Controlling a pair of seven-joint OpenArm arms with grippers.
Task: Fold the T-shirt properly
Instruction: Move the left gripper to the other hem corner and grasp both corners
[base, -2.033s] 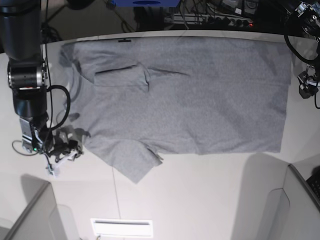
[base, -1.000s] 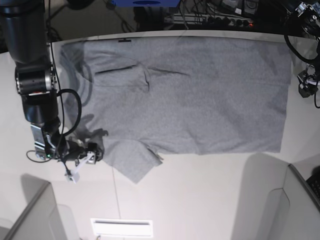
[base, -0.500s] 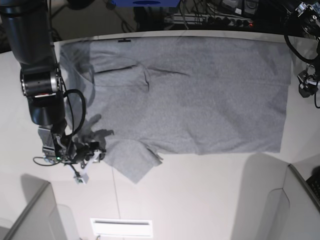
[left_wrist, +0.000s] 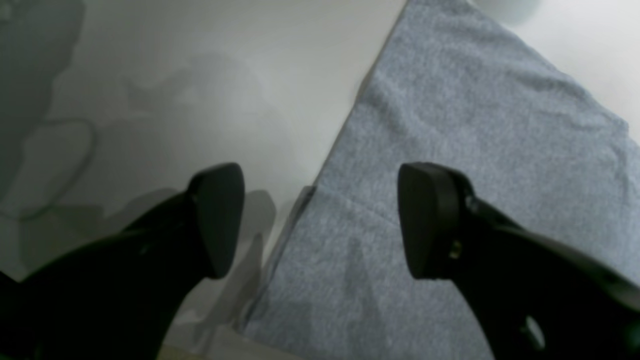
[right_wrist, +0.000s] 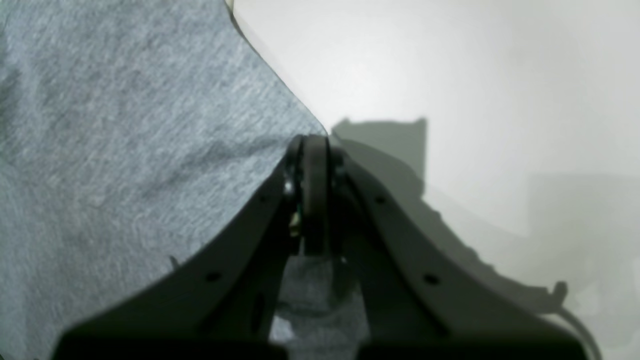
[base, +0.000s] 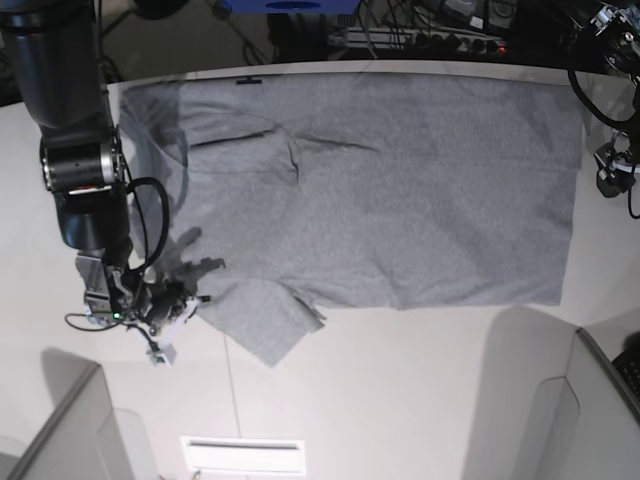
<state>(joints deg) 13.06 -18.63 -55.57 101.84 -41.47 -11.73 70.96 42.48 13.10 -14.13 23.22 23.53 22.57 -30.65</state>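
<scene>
Item: T-shirt, flat and unfolded on your desk; right tool pinching its sleeve edge, left tool spread; every fold remains.

1. The T-shirt is heather grey, a fine light-and-dark fleck all over, with no print on the side facing up; a small black tag mark sits at its far edge.
2. The table is plain off-white, crossed by soft grey shadows.
3. The left gripper has matte black fingers.
4. The right gripper is dark grey to black, with a tiny green glint near its tips.
5. The right arm is black with a silver band.
</scene>
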